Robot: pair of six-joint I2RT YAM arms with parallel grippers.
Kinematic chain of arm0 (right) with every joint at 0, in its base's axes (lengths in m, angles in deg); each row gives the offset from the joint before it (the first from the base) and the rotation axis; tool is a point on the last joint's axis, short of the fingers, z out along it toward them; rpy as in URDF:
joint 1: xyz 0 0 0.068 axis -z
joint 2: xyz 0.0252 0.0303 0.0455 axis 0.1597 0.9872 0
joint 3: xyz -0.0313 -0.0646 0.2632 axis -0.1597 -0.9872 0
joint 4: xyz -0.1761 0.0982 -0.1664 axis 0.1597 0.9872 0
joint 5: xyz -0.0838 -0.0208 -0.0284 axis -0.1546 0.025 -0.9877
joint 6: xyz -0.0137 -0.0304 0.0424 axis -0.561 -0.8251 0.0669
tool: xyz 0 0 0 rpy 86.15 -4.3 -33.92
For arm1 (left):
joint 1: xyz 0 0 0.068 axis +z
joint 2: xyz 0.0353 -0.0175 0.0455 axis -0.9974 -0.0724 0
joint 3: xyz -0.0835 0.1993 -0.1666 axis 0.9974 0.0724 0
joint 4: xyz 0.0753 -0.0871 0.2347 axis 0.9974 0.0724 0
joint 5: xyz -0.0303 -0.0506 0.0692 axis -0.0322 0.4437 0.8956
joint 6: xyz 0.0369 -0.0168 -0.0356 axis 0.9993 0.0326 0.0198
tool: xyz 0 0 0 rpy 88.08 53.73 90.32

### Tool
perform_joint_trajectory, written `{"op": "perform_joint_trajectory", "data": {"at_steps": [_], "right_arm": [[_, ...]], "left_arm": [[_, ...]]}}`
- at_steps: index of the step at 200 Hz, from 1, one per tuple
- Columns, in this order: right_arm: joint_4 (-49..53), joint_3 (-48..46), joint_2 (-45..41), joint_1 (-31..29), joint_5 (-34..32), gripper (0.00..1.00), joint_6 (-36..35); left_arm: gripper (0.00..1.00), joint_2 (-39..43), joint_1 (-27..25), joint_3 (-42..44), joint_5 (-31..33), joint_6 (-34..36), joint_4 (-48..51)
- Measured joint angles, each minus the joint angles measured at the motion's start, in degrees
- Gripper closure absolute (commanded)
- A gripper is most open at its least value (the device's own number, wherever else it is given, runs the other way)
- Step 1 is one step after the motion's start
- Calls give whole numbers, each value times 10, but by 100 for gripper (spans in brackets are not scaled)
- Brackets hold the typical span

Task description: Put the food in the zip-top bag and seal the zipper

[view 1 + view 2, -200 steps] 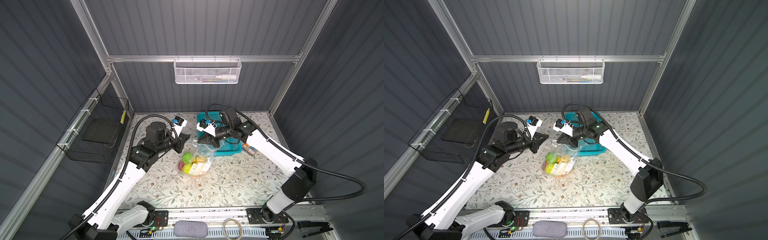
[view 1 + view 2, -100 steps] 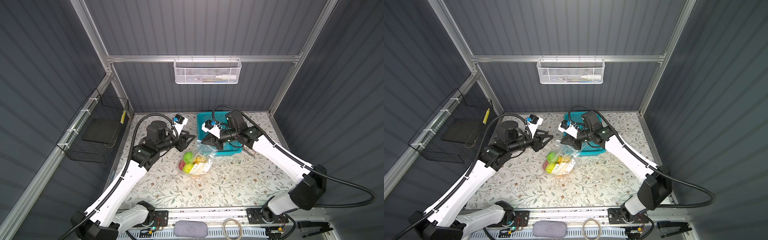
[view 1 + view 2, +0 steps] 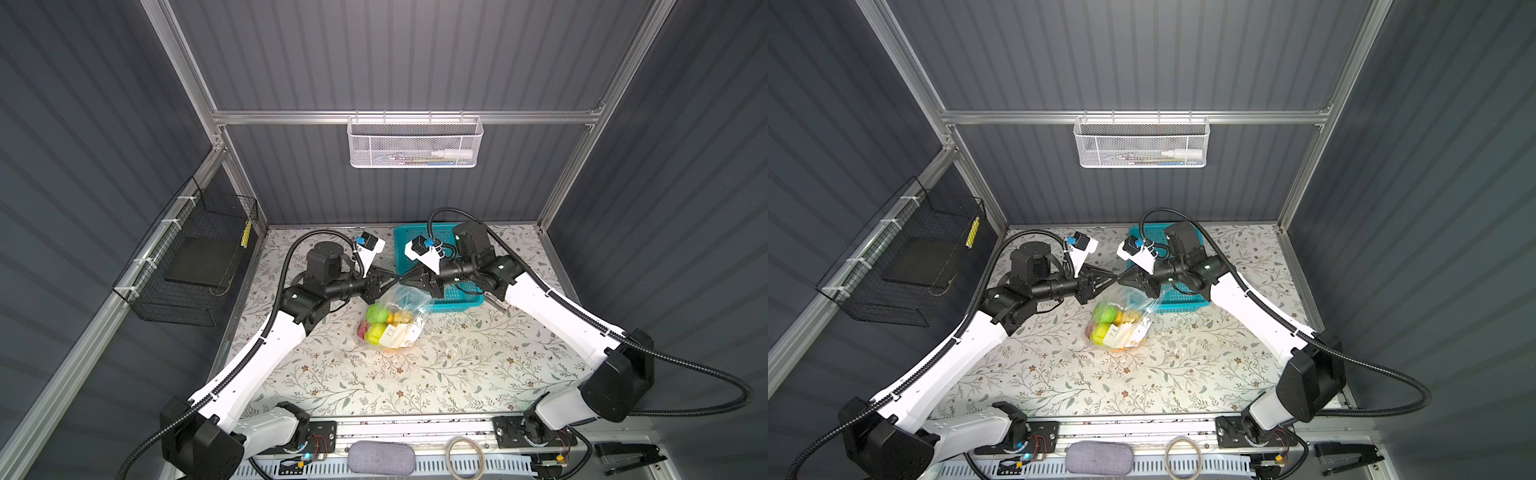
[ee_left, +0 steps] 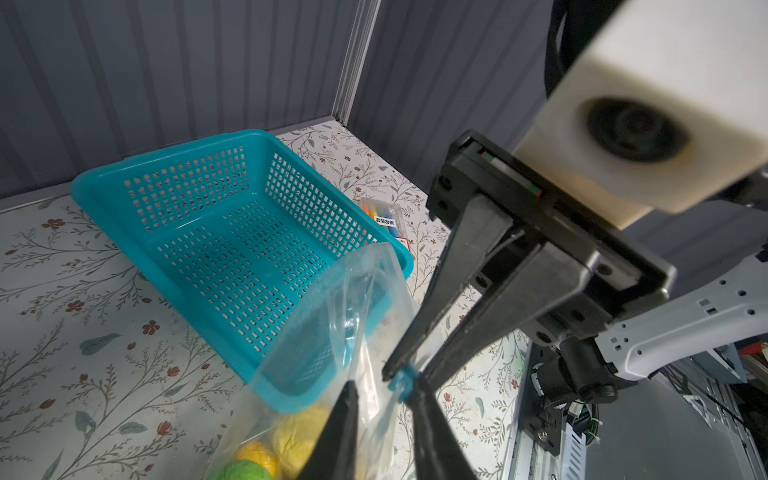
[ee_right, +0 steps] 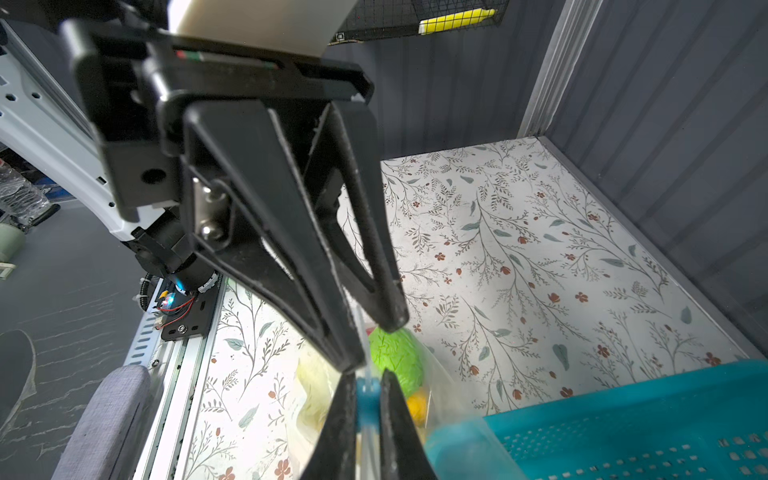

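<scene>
We treat the bag [image 3: 405,301], upright at mid-frame with the food [image 3: 375,312] inside, as light, limp and slippery, gripping only its zipper edge [image 4: 332,276]: right gripper [image 5: 368,384] clamped on the blue slider [image 5: 368,399], left gripper [image 4: 384,399] narrowly parted astride that edge.

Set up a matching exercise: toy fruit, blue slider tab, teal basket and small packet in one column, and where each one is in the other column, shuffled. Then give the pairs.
Things
1. toy fruit
2. blue slider tab
3. teal basket
4. small packet

Places
A. flat on the table, beside the basket's side wall
B. pinched in the right end effector
C. near the back wall, behind the clear bag
D. inside the clear bag

Pairs: 1-D, 2-B, 3-C, 4-A
</scene>
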Motion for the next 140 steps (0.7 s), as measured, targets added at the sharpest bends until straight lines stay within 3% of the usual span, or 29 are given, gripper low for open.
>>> {"op": "perform_joint_trajectory", "data": {"at_steps": [33,47,106,140], "right_arm": [[-3,0,0,0,0,94,2],[-3,0,0,0,0,94,2],[-3,0,0,0,-8,91,8],[-1,0,0,-3,-25,90,5]], "left_arm": [[91,0,0,0,-10,-3,0],[100,-1,0,0,-13,-4,0],[100,-1,0,0,-9,-5,2],[100,1,-2,-9,32,-2,23]]}}
